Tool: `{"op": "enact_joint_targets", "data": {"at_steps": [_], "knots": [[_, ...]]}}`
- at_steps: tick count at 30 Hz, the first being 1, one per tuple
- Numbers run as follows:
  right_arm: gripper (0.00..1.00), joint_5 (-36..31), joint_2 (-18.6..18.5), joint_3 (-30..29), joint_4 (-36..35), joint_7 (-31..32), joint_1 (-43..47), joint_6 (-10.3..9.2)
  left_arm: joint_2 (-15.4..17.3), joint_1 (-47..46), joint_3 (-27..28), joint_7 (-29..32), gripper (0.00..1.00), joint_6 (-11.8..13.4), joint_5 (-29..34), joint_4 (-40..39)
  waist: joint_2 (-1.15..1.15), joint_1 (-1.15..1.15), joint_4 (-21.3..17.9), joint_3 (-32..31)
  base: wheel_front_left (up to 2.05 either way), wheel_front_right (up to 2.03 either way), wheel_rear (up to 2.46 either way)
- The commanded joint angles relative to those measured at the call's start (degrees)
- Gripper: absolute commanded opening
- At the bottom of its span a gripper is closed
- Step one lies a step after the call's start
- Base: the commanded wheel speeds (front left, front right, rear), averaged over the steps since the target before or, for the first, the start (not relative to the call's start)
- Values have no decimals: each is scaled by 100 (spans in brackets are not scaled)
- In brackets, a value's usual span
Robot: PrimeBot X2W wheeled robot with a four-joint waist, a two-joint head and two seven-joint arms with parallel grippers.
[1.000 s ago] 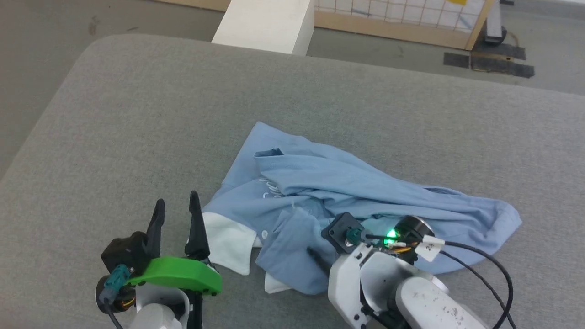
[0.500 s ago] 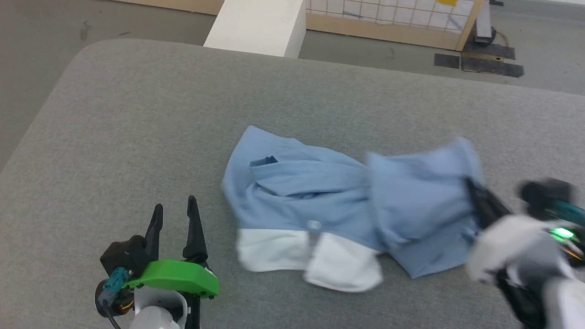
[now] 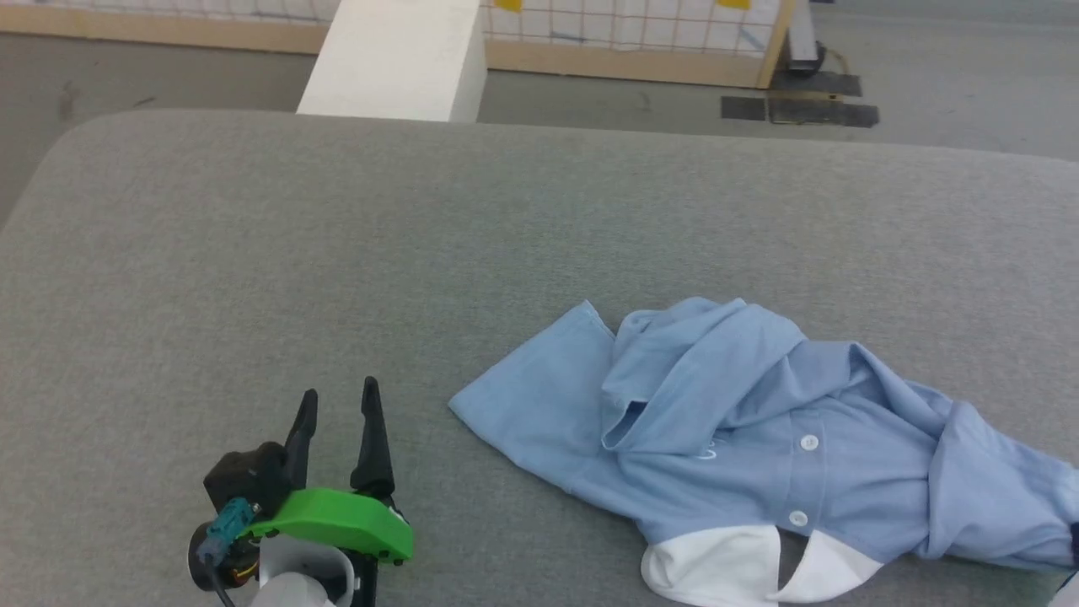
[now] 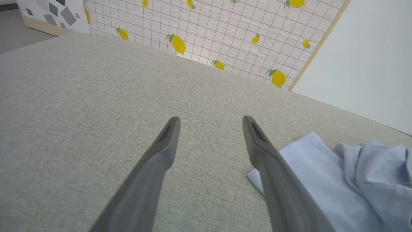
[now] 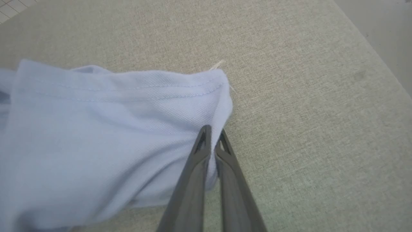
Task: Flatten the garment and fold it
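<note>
Here the garment (image 3: pixel 759 421) lies crumpled on the right half of the grey padded surface (image 3: pixel 337 236), with its buttoned front facing up, its white collar (image 3: pixel 725 573) toward the near edge and one flat blue corner reaching left. The right gripper (image 5: pixel 214 129) is pinched tight on a fold of the blue fabric, just behind a stitched hem corner. The left gripper (image 3: pixel 340 388) has its fingers spread wide with nothing between them, near the garment's left corner but apart from it.
</note>
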Motion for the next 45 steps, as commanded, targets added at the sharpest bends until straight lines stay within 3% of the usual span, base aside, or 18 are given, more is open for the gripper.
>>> {"op": "enact_joint_targets", "data": {"at_steps": [1, 2, 9, 14, 25, 27, 30, 31, 33, 38, 45], "knots": [[67, 35, -9, -24, 74, -10, -108, -9, 27, -71, -37, 7, 100, -39, 72, 35, 0, 0, -184, -126, 0, 0, 0], [100, 30, -9, -20, 115, -40, -121, -9, 34, -72, -60, 25, 100, -46, 79, 55, 0, 0, -222, -153, 0, 0, 0], [100, -85, -9, 472, -200, -1055, -76, -9, 35, -199, -322, 465, 100, 9, 170, 329, 0, 0, -459, -257, 0, 0, 0], [100, -231, -9, 1183, -652, -1754, 216, -9, 0, -488, -499, 1027, 100, 175, 194, 687, 0, 0, -594, -277, 0, 0, 0], [100, -61, -8, 1883, -893, -1936, 325, -9, 102, -1360, -733, 2789, 100, 690, 335, 1790, 0, 0, -855, -111, 0, 0, 0], [100, -21, -8, 1967, -916, -1931, 305, -9, 114, -1478, -765, 3105, 100, 668, 294, 1942, 0, 0, -885, -53, 0, 0, 0], [100, 12, -8, 2029, -936, -1927, 285, -9, 66, -1509, -858, 3731, 100, 384, 16, 2122, 0, 0, -906, 1, 0, 0, 0], [100, 18, -8, 2037, -938, -1925, 285, -9, 57, -1497, -897, 3893, 58, 303, -46, 2146, 0, 0, -904, 9, 0, 0, 0], [100, 35, -8, 2043, -941, -1915, 292, -9, 41, -1446, -951, 4161, 0, 182, -167, 2158, 0, 0, -883, 17, 0, 0, 0], [100, 34, -8, 1985, -979, -1871, 304, -9, 63, -1201, -972, 4277, 0, 5, -361, 1914, 0, 0, -747, -33, 0, 0, 0], [100, -28, -8, 1829, -1075, -1878, 337, -9, 351, -782, -372, 3129, 0, 384, -399, 1179, 0, 0, -460, -164, 0, 0, 0]]}}
